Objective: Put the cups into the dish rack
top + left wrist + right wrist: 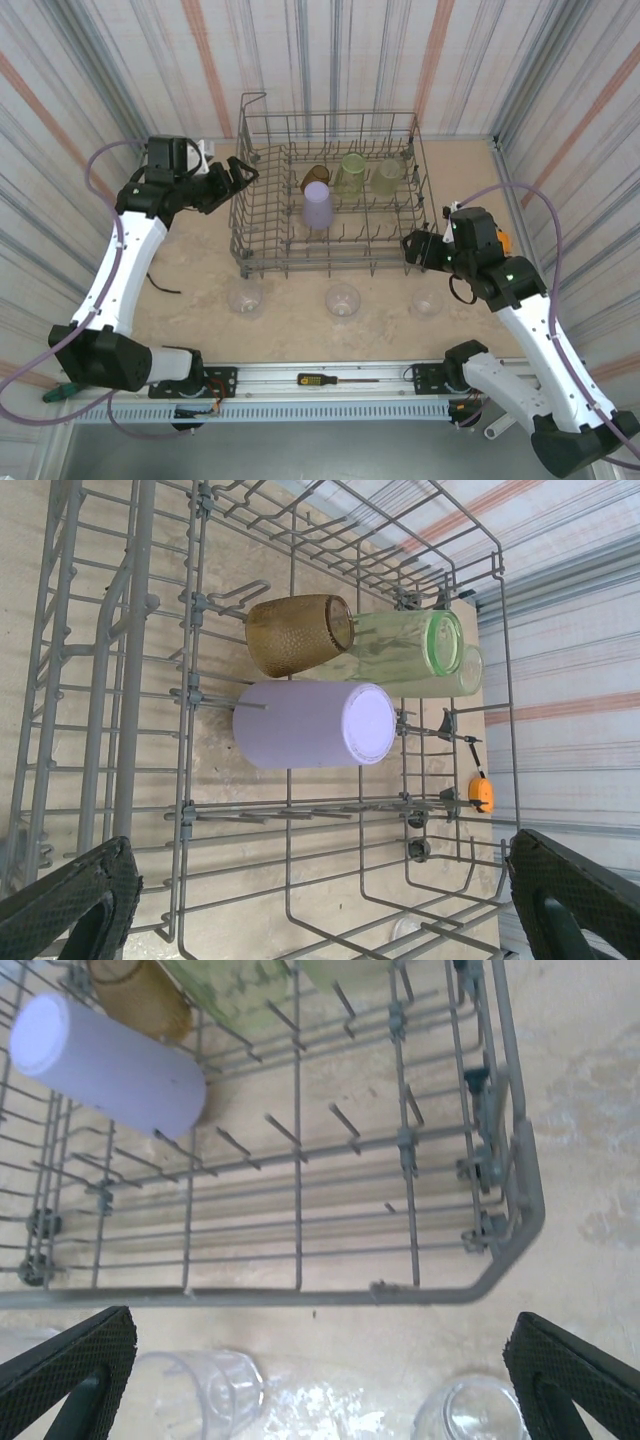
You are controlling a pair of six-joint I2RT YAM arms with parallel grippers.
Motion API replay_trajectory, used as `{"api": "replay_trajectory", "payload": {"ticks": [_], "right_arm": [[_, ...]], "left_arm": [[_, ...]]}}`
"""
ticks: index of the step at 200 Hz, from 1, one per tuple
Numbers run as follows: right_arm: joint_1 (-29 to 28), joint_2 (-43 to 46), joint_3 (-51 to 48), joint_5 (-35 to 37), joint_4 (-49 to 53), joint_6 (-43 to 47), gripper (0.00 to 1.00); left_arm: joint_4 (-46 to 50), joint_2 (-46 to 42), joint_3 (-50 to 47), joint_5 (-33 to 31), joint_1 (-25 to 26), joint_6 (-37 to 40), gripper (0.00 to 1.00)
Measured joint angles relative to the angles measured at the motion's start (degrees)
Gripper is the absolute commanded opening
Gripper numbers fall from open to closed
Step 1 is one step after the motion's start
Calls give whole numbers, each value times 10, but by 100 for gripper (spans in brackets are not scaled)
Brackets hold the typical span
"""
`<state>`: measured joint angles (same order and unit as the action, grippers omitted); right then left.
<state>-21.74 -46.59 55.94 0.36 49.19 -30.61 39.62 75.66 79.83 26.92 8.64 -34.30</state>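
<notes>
Lavender cup [310,725], amber cup [295,632], 2 grn cups [400,645] in rack [135,680]

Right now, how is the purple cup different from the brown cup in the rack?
The lavender cup is solid-coloured and smooth; the amber cup is see-through with a bumpy surface. The lavender cup looks longer than the amber cup. From above, the lavender cup sits in the nearer row, the amber cup behind it. Both are in the dish rack, among the tines.
</notes>
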Motion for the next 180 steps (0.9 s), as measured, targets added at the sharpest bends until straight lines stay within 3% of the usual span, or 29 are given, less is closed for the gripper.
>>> {"api": "replay_trajectory", "payload": {"ticks": [91, 180], "right_arm": [[-52, -12, -109, 30, 21, -64, 100], [-97, -66, -153, 61, 0, -101, 76]], "left_arm": [[0, 7, 3, -2, 0, 22, 99], [0, 6, -1, -6, 0, 36, 99]]}}
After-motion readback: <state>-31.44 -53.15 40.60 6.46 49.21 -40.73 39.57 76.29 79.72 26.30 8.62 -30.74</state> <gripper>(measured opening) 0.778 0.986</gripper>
